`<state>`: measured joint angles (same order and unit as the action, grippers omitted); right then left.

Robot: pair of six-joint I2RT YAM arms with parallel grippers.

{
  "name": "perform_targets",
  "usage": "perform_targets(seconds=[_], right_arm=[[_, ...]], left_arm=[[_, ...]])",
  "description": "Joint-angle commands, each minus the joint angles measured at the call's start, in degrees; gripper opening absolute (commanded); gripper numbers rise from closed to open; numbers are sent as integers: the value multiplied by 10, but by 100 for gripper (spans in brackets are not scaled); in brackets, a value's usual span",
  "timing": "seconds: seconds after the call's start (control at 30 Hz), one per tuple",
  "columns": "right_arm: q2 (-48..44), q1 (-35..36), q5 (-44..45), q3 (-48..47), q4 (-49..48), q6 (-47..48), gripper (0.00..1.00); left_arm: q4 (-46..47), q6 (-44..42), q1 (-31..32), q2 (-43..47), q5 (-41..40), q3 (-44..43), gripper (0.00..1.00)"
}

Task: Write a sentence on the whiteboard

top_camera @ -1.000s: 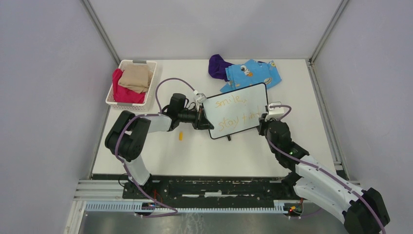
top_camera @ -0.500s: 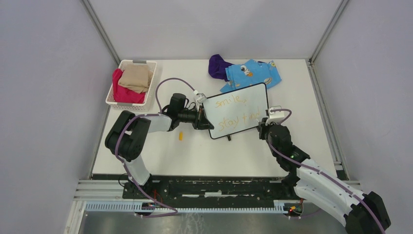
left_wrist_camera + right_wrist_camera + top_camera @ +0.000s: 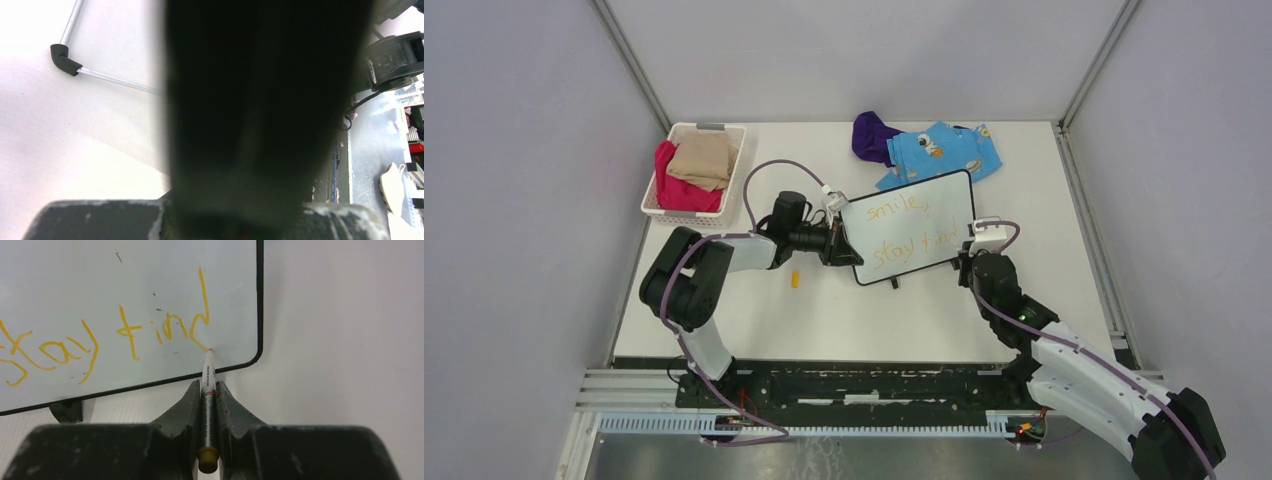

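The whiteboard point(image 3: 924, 205) stands tilted in mid-table, black-framed, with the orange sentence point(image 3: 902, 232) "smile, stay kind" in two lines. My left gripper point(image 3: 838, 248) is shut on the board's left edge; a dark blurred shape point(image 3: 265, 100) fills the left wrist view. My right gripper point(image 3: 971, 256) is at the board's lower right corner, shut on a marker point(image 3: 208, 390) with an orange end. The marker's tip touches the whiteboard point(image 3: 125, 275) at the tail of the last letter of the sentence point(image 3: 165, 330).
A white basket point(image 3: 656, 198) with red and beige cloth sits at the back left. A blue patterned cloth point(image 3: 939, 152) and a purple cloth point(image 3: 872, 135) lie behind the board. A small orange cap point(image 3: 795, 279) lies left of the board. A black board foot point(image 3: 67, 410) rests on the table.
My right gripper has moved slightly toward the near edge with the marker, drawing the last letter's stroke down. The left arm and the board have not moved.
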<state>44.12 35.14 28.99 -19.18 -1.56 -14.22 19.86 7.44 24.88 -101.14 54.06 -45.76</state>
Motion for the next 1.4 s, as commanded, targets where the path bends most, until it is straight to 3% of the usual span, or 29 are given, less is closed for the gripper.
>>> perform_targets(seconds=[0.0, 0.63, 1.0, 1.2, 1.37], right_arm=[[16, -4, 24, -44, -9, 5, 0], [22, -7, 14, -81, -18, 10, 0], [-55, -7, -81, -69, 56, 0, 0], [-60, -7, -135, -58, -4, 4, 0], [-56, -8, -132, -47, -52, -13, 0]], left_arm=[[-73, -40, 9, -31, -66, 9, 2], [-74, -41, 10, -31, -65, 8, 2], [-83, -45, 10, -30, -70, 4, 2], [-85, -45, 11, -30, -71, 4, 2], [-86, -46, 12, -30, -71, 3, 2]])
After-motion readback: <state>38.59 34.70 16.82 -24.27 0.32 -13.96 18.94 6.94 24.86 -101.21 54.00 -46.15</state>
